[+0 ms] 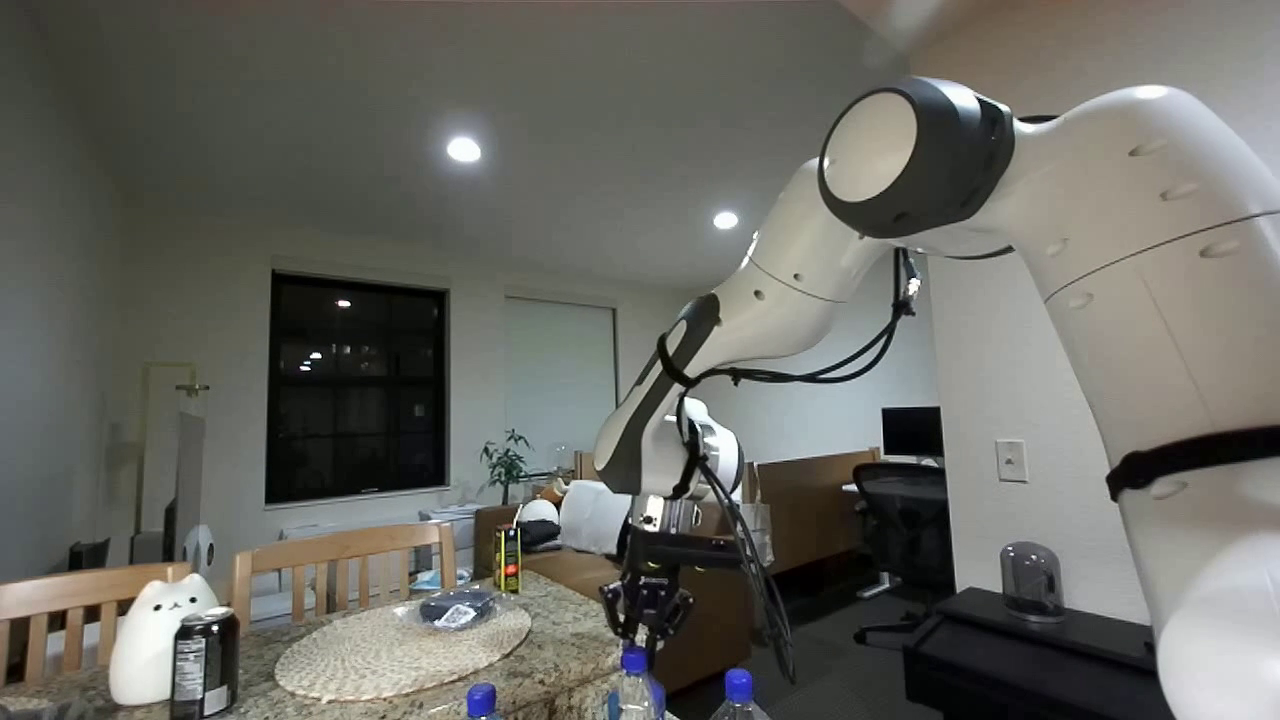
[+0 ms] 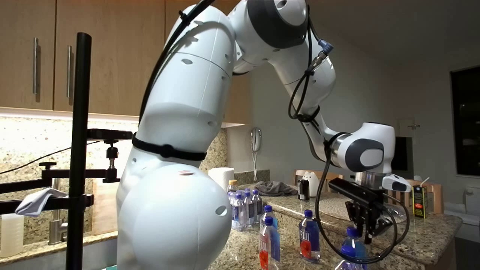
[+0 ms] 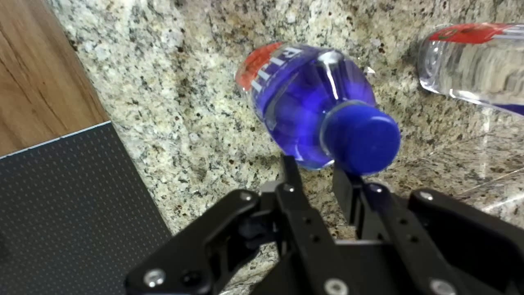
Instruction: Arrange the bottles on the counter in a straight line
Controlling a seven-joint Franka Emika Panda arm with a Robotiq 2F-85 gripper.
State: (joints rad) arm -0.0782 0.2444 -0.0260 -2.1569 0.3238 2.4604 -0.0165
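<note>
Just right of centre in the wrist view, a bottle with a blue cap and a red patch on its label sits on the speckled counter. A second bottle runs off that frame's right edge. The gripper fills the bottom, its two fingers parted, with counter visible through the narrow gap. The cap overlaps the right-hand finger's tip; whether they touch, I cannot tell.

In an exterior view, a FIJI bottle stands upright right of bottom centre, two more bottles overlap to its left, and another pair stands at lower right by the gripper. Near the middle of that frame is a tight bottle cluster.

At the bottom edge in an exterior view, at least three bottle tops show. Beyond them, at lower left, lies a round woven mat bearing a clear package; further left, a black can stands just beside a white cat figure. Wooden chairs stand behind.
</note>
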